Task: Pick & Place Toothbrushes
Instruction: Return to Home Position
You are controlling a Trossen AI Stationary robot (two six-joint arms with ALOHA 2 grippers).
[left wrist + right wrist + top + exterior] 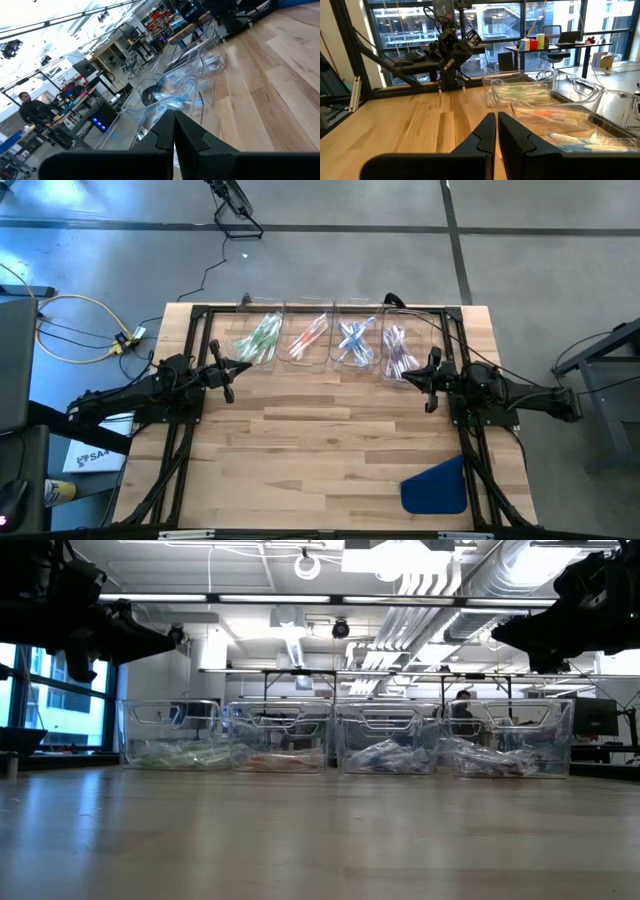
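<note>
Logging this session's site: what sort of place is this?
Probably a robotics lab or open workshop: exposed ceiling ducts, equipment-laden desks, a person among benches, large windows.

Wooden bench (330, 450): four clear bins (310, 363) side by side in a row along the far edge. Blue cloth (436, 487) flat near the front right corner.
</note>
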